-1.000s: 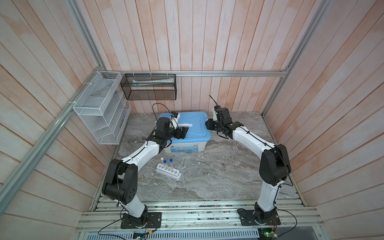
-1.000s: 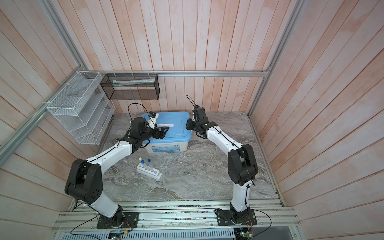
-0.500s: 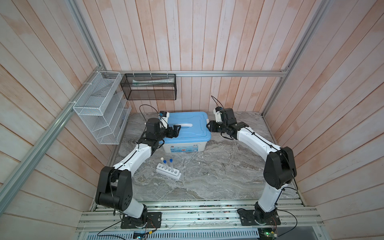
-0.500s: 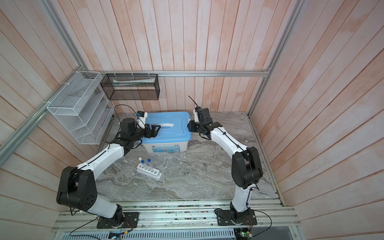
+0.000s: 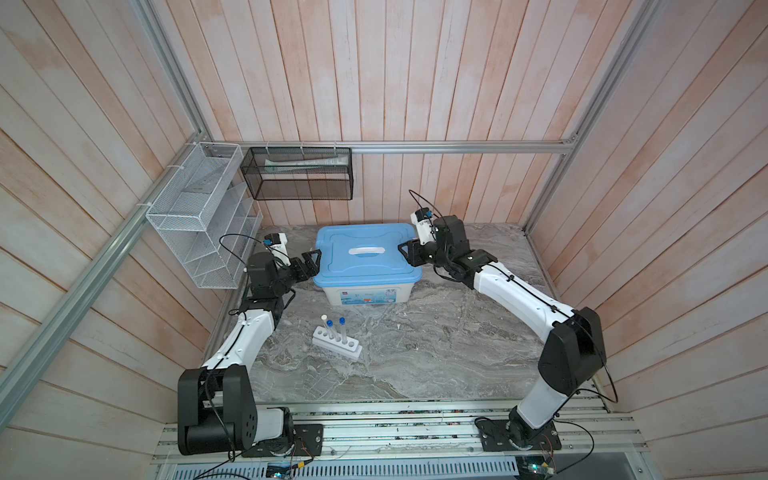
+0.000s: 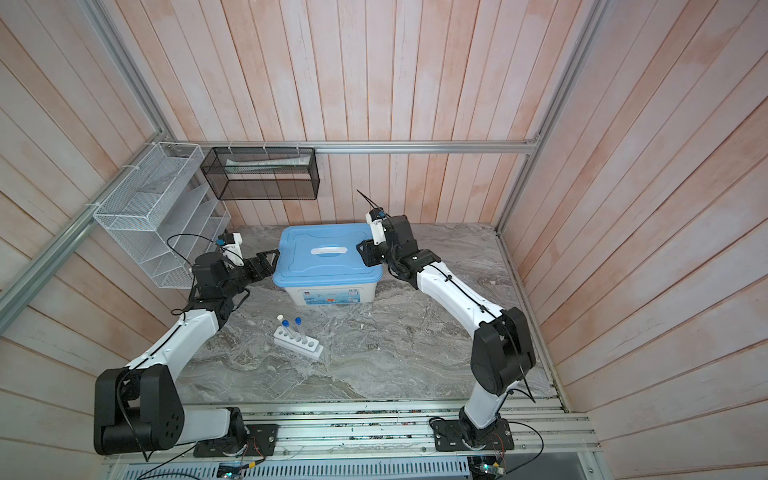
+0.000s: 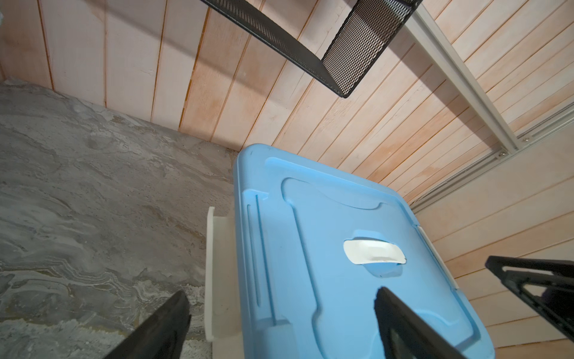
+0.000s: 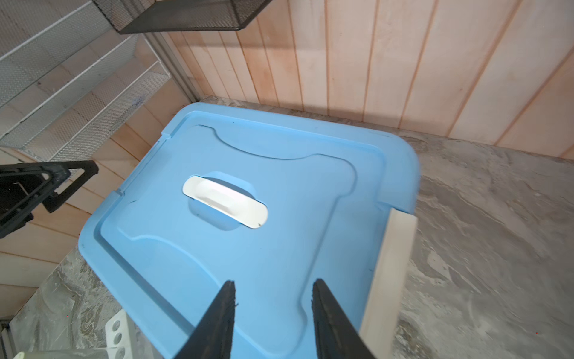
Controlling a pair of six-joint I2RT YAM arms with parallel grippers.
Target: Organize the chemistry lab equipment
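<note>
A white rack stands on the marble table in front of the bin. Three thin clear tubes stand upright in it, one white-capped and two blue-capped. A corner of the rack shows in the right wrist view. My left gripper is wide open at the left end of the blue-lidded bin. One finger hangs over the lid and the other over the table. My right gripper is open and empty over the lid's right end.
The bin has a white handle and white side latches. A white wire shelf hangs on the left wall and a black mesh basket on the back wall. Wooden walls close in three sides.
My left gripper has drawn back leftward from near the lid's handle to the lid's left end. The right gripper has opened a little and stays at the lid's right end.
</note>
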